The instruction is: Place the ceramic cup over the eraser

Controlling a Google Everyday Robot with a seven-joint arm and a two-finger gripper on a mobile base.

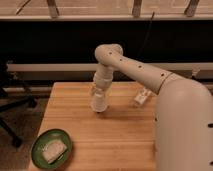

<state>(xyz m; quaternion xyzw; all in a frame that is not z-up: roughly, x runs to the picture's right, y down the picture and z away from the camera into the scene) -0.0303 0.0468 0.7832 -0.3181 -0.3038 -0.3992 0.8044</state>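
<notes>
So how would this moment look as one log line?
gripper: over table centre | holding: nothing | eraser: not visible | green plate: front-left

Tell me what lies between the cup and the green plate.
Only bare wooden table, in the camera view, separates the cup from the plate.

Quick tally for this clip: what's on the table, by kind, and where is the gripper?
Cup: 1, below the gripper, at the table centre
Green plate: 1, front left
Pale item on plate: 1
Small pale object: 1, back right
Total: 4
</notes>
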